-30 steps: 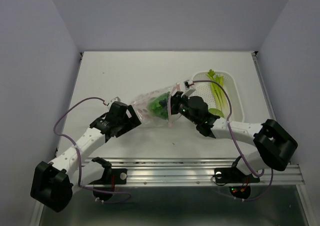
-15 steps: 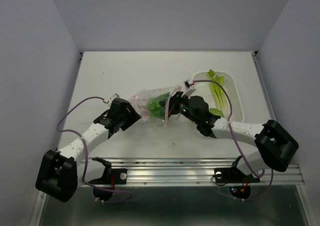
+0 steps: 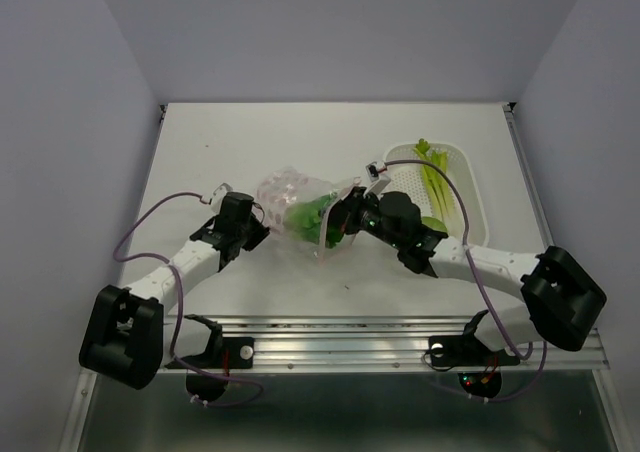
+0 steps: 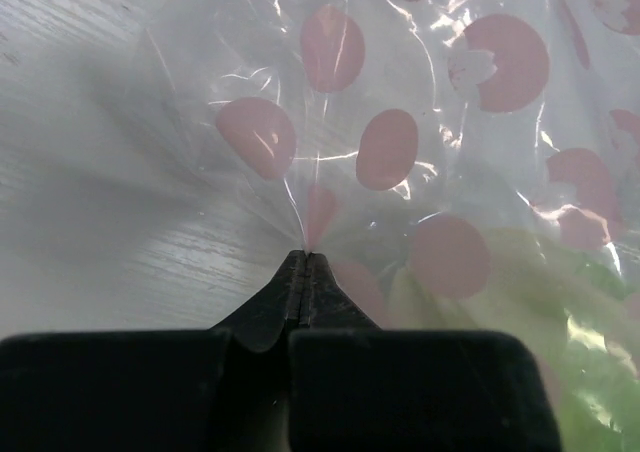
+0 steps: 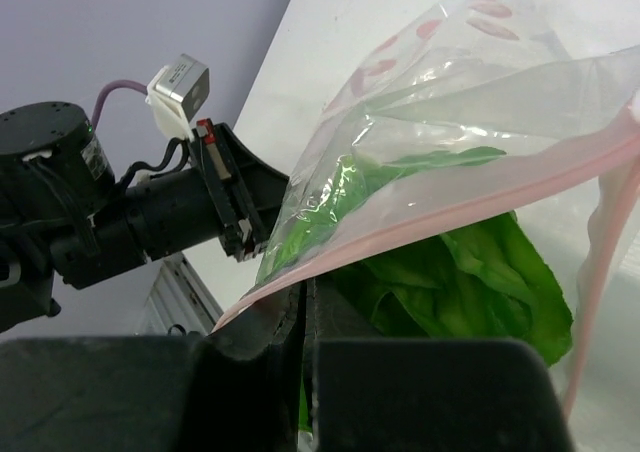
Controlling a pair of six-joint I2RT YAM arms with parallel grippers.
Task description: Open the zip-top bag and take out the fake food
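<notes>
Bag [image 3: 290, 197] gapes open: your left fingers [image 4: 293, 277] pinch its far end, right fingers [image 5: 285, 317] its zip edge; next, probably tip greens [image 5: 450, 272] out.

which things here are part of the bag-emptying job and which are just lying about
Job: zip-top bag; leafy fake food inside it; left end effector, pinching the bag's film; right end effector, pinching its pink zip edge.
Lying about: white basket; green stalks in it; dark speck on the table.
</notes>
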